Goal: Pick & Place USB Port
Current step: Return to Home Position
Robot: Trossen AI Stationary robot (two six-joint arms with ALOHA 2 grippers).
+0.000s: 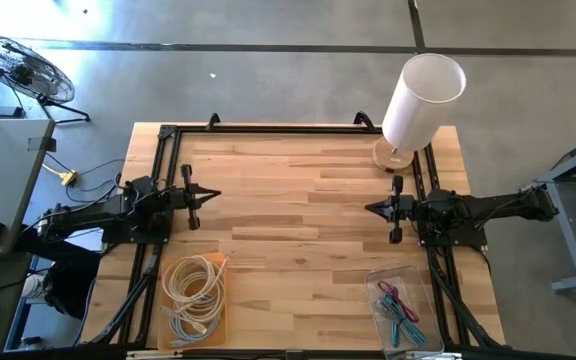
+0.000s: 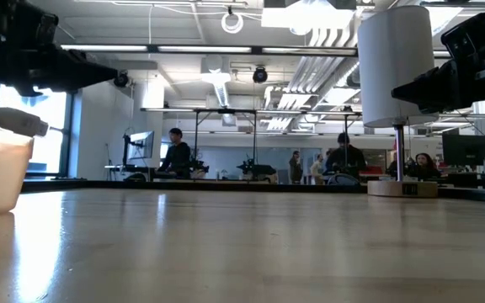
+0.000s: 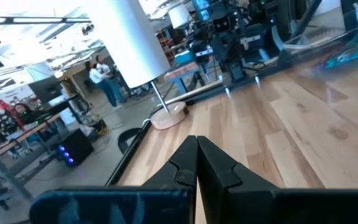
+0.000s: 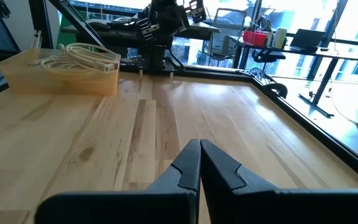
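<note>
A tan tray (image 1: 194,301) near the table's near-left corner holds coiled white cables (image 1: 196,285); the same tray (image 4: 61,74) and cables (image 4: 79,56) show in the right wrist view. A clear tray (image 1: 406,305) near the near-right corner holds pink and blue cables (image 1: 400,310). My left gripper (image 1: 216,196) hovers at the left side, shut (image 3: 196,149), touching nothing. My right gripper (image 1: 370,208) hovers at the right side, shut (image 4: 200,152), touching nothing. Both point toward the table's middle.
A white cylinder lamp (image 1: 420,103) stands on a round wooden base (image 1: 393,156) at the far-right corner. A black frame (image 1: 268,128) runs along the table's edges. The bare wooden middle of the table (image 1: 298,220) lies between the grippers. People sit far behind in the room.
</note>
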